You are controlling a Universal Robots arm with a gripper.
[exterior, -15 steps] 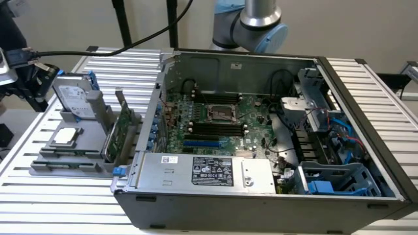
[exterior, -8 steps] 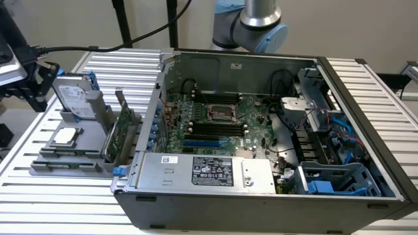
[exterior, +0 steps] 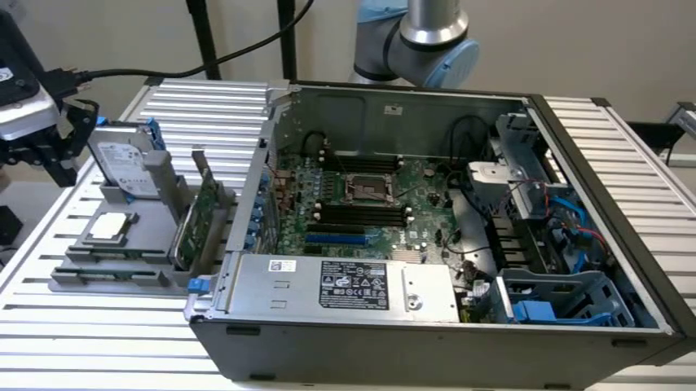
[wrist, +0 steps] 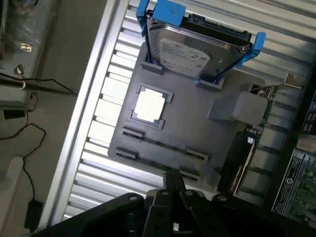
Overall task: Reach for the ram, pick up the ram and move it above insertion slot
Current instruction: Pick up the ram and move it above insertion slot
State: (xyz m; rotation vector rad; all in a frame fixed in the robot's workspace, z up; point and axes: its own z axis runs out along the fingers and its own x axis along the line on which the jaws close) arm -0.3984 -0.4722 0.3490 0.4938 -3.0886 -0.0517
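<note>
End effector hangs at the exterior view's left, over the outer edge of the counter, off to the side of the gray fixture. In the wrist view its fingertips look drawn together, nothing between them. As far as you can tell, the ram is the thin dark strip on edge between end clips in the fixture, just beside the CPU. Hard drive and expansion card stand taller along the fixture's other edges. Space above the ram is open.
</note>
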